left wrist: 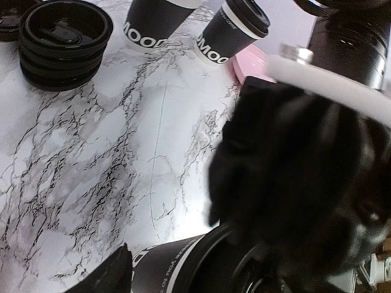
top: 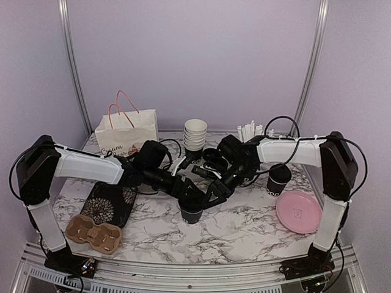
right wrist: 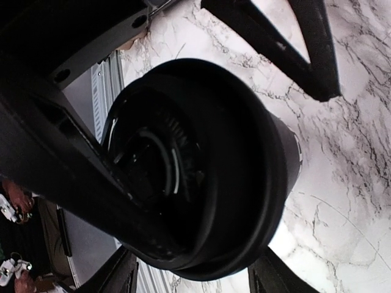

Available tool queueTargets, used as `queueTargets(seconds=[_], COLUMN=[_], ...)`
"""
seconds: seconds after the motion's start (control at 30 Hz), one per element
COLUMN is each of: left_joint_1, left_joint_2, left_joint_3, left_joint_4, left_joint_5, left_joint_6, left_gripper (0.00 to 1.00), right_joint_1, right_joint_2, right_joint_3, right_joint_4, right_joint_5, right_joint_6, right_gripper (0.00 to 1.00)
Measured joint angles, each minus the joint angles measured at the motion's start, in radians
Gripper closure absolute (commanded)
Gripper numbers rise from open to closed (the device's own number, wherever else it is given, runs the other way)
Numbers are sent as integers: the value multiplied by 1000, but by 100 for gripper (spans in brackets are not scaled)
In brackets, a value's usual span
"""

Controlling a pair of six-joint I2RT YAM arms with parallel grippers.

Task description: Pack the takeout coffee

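One takeout coffee [top: 191,213], a black paper cup with a black lid, stands mid-table, and both grippers meet over it. My left gripper [top: 188,198] is up at the cup's lid; one finger [left wrist: 109,276] shows beside the lettered base [left wrist: 165,262], and the jaws stand apart from the cup wall. My right gripper [right wrist: 198,276] hangs over the lid [right wrist: 208,165], open, a finger [right wrist: 121,276] on either side of the rim. A second lidded coffee [top: 279,179] stands to the right. In the left wrist view two more black cups [left wrist: 229,33] [left wrist: 149,23] stand far off.
A cardboard cup carrier [top: 93,232] lies at the front left beside a black patterned sleeve [top: 113,201]. A white paper bag [top: 126,131] stands at the back left. At the back are stacked white-lined cups [top: 195,137], spare lids [left wrist: 64,36] and a straw cup [top: 250,131]. A pink plate [top: 299,212] lies on the right.
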Motion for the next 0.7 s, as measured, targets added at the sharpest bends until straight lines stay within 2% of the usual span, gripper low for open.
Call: queueTargets(seconds=[0.03,0.3,0.7], left_joint_1=[-2,-11,-14], left_joint_2=[0,-42,-194], left_joint_3=[7,34,79], left_joint_4=[-15,-146,-341], left_joint_5=[-10,-89,-288], left_joint_6=[2,18,45], left_gripper=[2,1,1], right_joint_1=[0,0,-18], right_joint_2=[-4,-69,-100], right_joint_3=[0,19,43], right_joint_4=[-2,-27,-46], right_joint_5=[2,11,28], right_joint_6=[-8,-63,-114], right_gripper=[38,32,38])
